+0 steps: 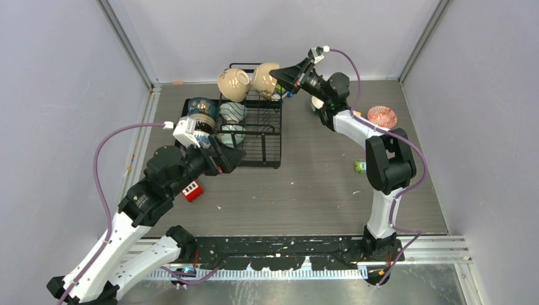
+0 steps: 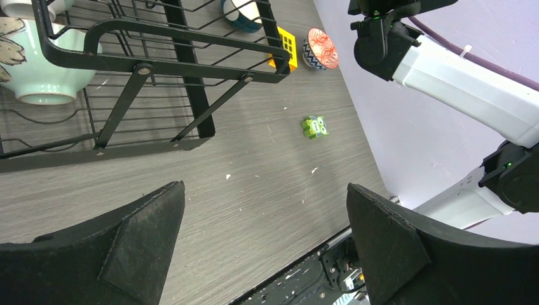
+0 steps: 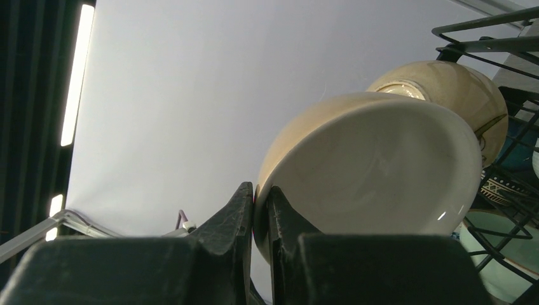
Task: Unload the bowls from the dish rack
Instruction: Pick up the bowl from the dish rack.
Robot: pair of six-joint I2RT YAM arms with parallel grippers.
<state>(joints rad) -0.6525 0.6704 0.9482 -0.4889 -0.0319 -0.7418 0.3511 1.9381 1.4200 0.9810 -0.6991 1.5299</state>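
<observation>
Right end effector (image 3: 260, 198) clamped on cream bowl (image 3: 381, 171) rim; left end effector (image 2: 265, 190) apart.

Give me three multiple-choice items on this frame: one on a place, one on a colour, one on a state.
1. Where is the red-patterned bowl?
A. On the table, right of the dish rack
B. Inside the rack
C. Stacked on another bowl

2. What colour is the gripped bowl in the right end effector?
A. Teal
B. Cream
C. Red

3. The left end effector is:
A. Shut on a block
B. Shut on a bowl
C. Open and empty

Answers:
1 A: the top view shows it alone there.
2 B: the right wrist view shows cream glaze.
3 C: its jaws stand wide apart over table.
</observation>
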